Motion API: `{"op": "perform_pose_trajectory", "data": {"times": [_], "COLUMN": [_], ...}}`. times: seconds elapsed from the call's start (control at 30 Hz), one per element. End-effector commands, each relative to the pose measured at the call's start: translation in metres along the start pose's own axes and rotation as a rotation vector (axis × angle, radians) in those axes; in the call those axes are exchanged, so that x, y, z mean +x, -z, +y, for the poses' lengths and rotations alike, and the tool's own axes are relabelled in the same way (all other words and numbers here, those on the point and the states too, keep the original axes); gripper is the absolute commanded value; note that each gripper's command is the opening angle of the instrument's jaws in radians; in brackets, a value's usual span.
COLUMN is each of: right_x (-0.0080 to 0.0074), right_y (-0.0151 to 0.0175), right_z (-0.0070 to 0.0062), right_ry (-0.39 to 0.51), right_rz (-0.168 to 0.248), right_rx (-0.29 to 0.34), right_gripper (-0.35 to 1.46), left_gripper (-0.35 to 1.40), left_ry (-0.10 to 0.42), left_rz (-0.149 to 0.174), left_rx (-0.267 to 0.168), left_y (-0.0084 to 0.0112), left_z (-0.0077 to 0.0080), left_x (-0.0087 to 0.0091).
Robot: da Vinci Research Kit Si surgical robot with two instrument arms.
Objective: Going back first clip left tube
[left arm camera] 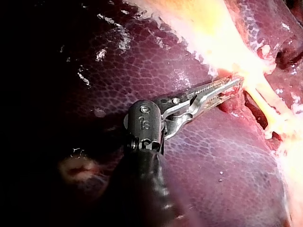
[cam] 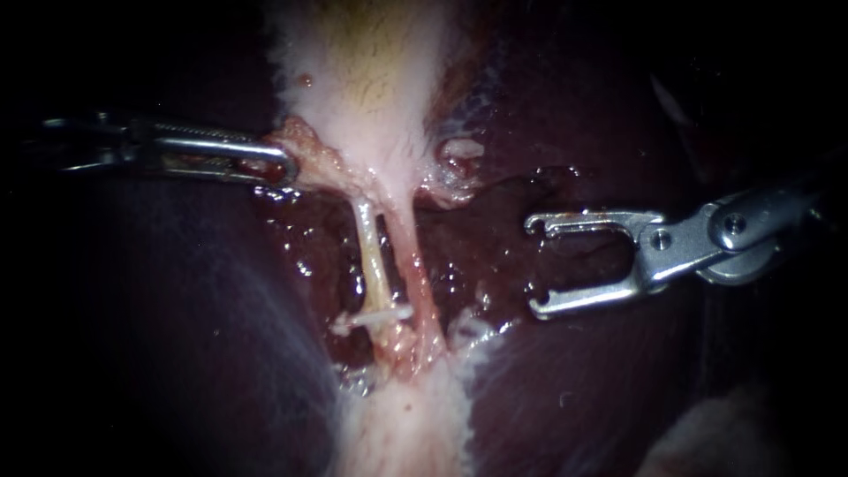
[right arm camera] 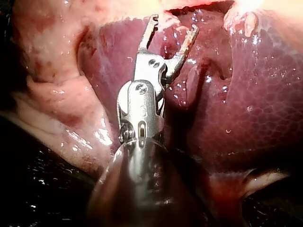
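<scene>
The clip (cam: 380, 314) is set across the upright left tube (cam: 369, 247), left of the right instrument (cam: 533, 265) (jaws wide, empty); tissue (cam: 305, 146) is gripped by the left instrument (cam: 281, 168).

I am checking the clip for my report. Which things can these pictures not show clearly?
1. Clip on the left tube: endoscope view, too small to tell whether it closes fully.
2. Left instrument: jaws shut on pale tissue, which buries their tips in the endoscope view.
3. Right instrument, jaws open: shaft cut off by that view's right edge.
</scene>
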Motion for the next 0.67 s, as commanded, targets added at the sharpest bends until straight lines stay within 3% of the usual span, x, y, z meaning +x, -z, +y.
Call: {"op": "perform_pose_trajectory", "data": {"times": [0.03,0.67], "right_x": [0.0000,0.0000], "right_y": [0.0000,0.0000], "right_z": [0.0000,0.0000], "right_ry": [0.000,0.000], "right_rz": [0.000,0.000], "right_rx": [0.000,-0.001], "right_gripper": [0.50,0.50], "left_gripper": [-0.35,-0.35], "left_ry": [-0.002,-0.004], "left_rz": [-0.003,-0.004], "left_rx": [0.004,0.008], "left_y": [-0.0002,-0.0013], "left_z": [-0.0001,-0.0005], "left_x": [-0.0001,-0.0005]}}
